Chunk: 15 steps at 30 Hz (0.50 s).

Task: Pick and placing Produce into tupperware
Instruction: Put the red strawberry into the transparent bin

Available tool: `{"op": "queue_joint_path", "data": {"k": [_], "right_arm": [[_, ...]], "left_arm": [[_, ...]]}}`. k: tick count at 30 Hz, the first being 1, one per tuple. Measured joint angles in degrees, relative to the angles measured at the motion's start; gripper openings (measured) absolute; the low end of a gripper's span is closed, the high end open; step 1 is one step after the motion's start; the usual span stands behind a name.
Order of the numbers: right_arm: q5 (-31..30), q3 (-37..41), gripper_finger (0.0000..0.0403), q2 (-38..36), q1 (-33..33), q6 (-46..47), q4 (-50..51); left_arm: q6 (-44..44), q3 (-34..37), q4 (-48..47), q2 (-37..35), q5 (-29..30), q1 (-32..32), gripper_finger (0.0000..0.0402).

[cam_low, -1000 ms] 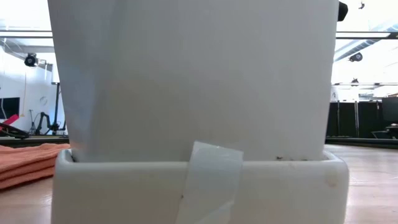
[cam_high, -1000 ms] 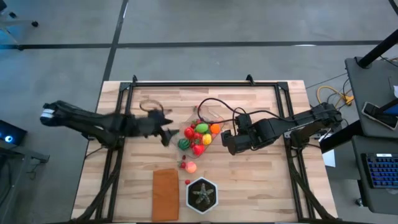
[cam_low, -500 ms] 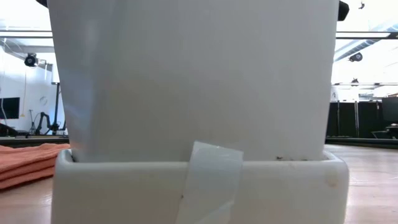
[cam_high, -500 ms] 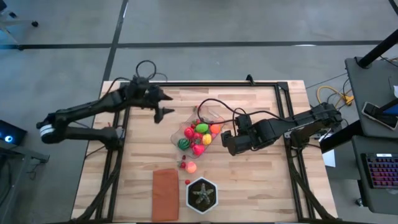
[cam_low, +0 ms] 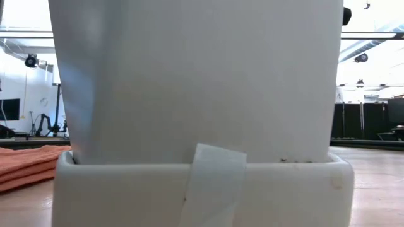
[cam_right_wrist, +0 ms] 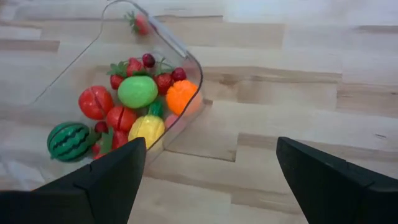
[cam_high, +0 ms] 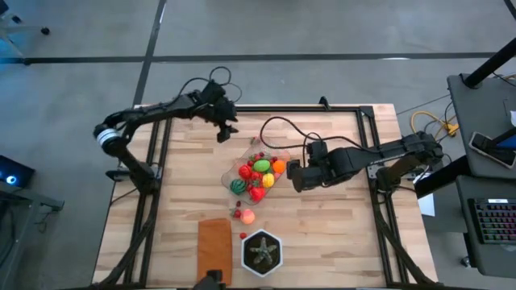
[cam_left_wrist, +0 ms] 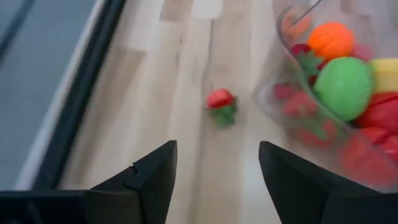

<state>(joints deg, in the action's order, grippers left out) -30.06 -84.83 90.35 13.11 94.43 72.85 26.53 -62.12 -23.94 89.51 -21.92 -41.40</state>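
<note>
clear tupperware (cam_high: pixel 256 169) full of produce (cam_right_wrist: pixel 137 92) | white box (cam_low: pixel 196 113) blocks low view | left claw (cam_left_wrist: pixel 214 180) half open | right claw (cam_right_wrist: pixel 208 180) wide

The bench (cam_high: pixel 339 234) is pale, matt planked wood. The tupperware (cam_right_wrist: pixel 186 59) is clear, glossy plastic, and the produce (cam_right_wrist: pixel 137 91) inside looks smooth and shiny.

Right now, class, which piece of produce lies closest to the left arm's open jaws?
The small red strawberry, alone on the bare wood outside the tupperware; most others are heaped inside.
</note>
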Motion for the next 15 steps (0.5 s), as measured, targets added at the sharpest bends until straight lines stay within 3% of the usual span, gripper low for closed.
{"op": "queue_joint_path", "data": {"k": [6, 15], "right_arm": [[0.0, 0.0, 0.0352, 0.0, -2.0, 0.2, 0.2], [0.0, 0.2, 0.0352, 0.0, -3.4, 0.2, 0.4]], "left_arm": [[10.3, -4.9, 0.4, 5.7, 0.3, 0.1, 0.0212], [10.5, -7.4, 0.3, 11.9, 0.7, 1.7, 0.0212]]}}
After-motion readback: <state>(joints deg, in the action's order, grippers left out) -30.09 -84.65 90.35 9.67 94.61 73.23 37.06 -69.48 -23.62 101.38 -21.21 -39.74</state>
